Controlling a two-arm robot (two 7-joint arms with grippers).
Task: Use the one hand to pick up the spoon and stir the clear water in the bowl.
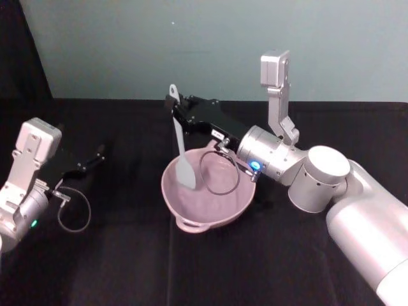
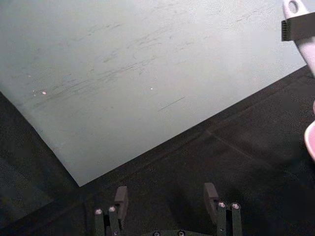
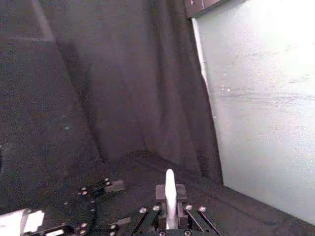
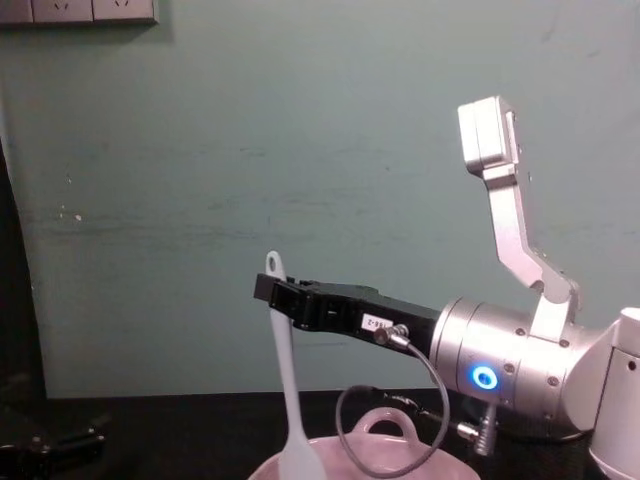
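Spoon hangs nearly upright, pinched high on its handle, just below the hole, by the right gripper, whose fingers press together on it. The gripper reaches in over the far rim of the pink bowl, which sits on the black cloth. The flat head dips inside the bowl; whether it touches the bottom cannot be told. A black cable loops from the wrist over the bowl, just beside the head. The left gripper sits well apart to the left, low over the cloth, fingers spread.
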